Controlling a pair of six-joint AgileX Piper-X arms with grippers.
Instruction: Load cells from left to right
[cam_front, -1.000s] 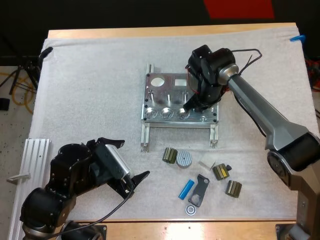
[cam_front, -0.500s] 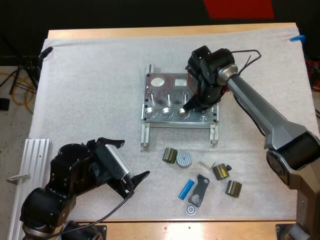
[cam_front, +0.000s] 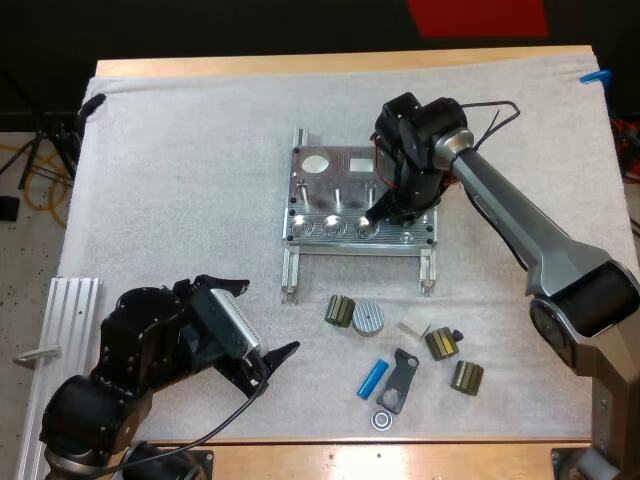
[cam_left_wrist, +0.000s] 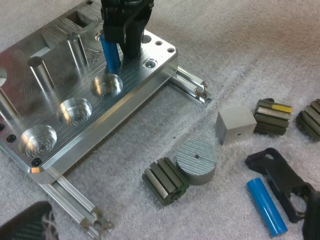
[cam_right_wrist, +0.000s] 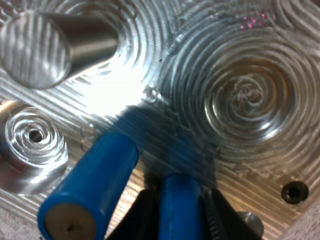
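Cell (cam_left_wrist: 111, 50): blue, gripped near-upright in the right pincer (cam_front: 375, 212), just above the fixture (cam_front: 340, 165) to the right of the rightmost of its three round pockets, centre of the high view. Left pincer (cam_front: 272, 318): fingers spread, nothing held, lower left. Second cell (cam_front: 374, 379): lying on the mat, lower centre, among dark parts (cam_front: 341, 311) and a grey disc (cam_front: 367, 318).

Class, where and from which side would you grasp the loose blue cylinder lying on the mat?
Grip the blue cylinder mid-length from above, fingers across its round sides. It lies flat on the mat, and the black part crowds one side, so probably open only narrowly.
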